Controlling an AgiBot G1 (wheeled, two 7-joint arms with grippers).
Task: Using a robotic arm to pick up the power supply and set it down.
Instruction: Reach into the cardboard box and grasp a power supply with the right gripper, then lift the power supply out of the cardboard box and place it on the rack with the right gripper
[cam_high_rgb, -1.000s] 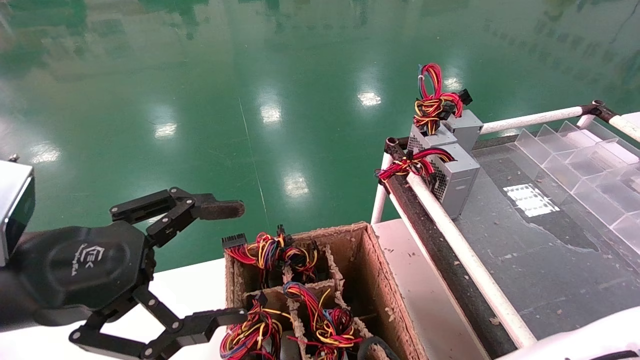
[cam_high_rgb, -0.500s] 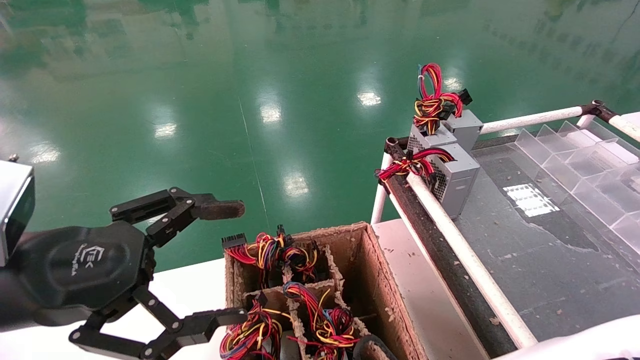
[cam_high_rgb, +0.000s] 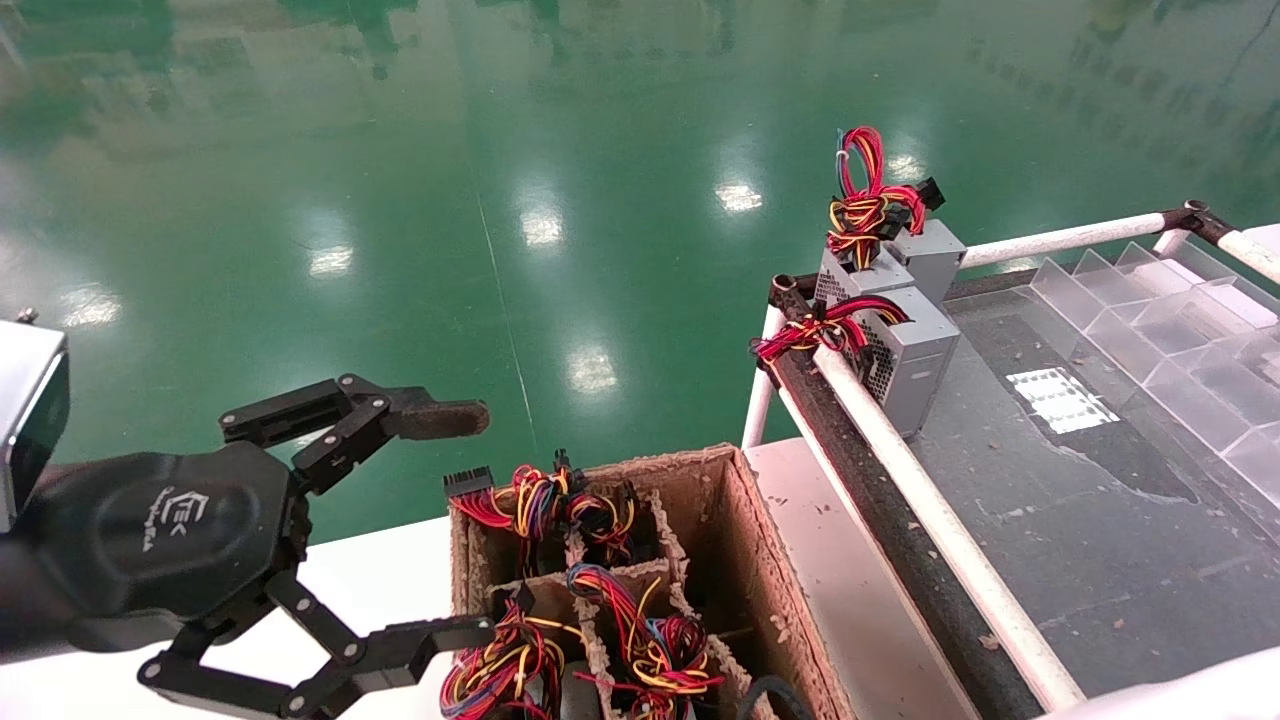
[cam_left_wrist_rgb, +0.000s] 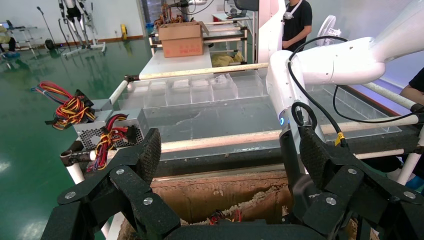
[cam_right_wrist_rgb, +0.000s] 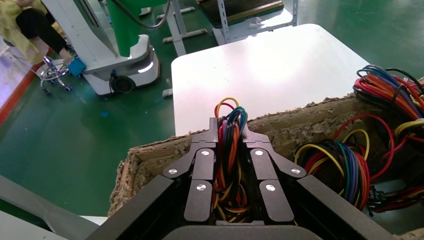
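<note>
Wire bundle pinched between the right jaws, inside the box

The right black linked two-finger gripper (cam_right_wrist_rgb: 231, 150) is closed on the orange, yellow, red and blue wire bundle of a power supply (cam_right_wrist_rgb: 229, 131) in the brown cardboard divided box (cam_high_rgb: 745, 560) — its grey body is hidden. The left gripper (cam_high_rgb: 455, 525) hangs wide open beside the box. Three grey metal power supplies (cam_high_rgb: 910, 340) stand on the dark bench.

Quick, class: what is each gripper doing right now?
Left gripper: open, holding nothing, beside the cardboard box.
Right gripper: closed on a wire bundle.
</note>
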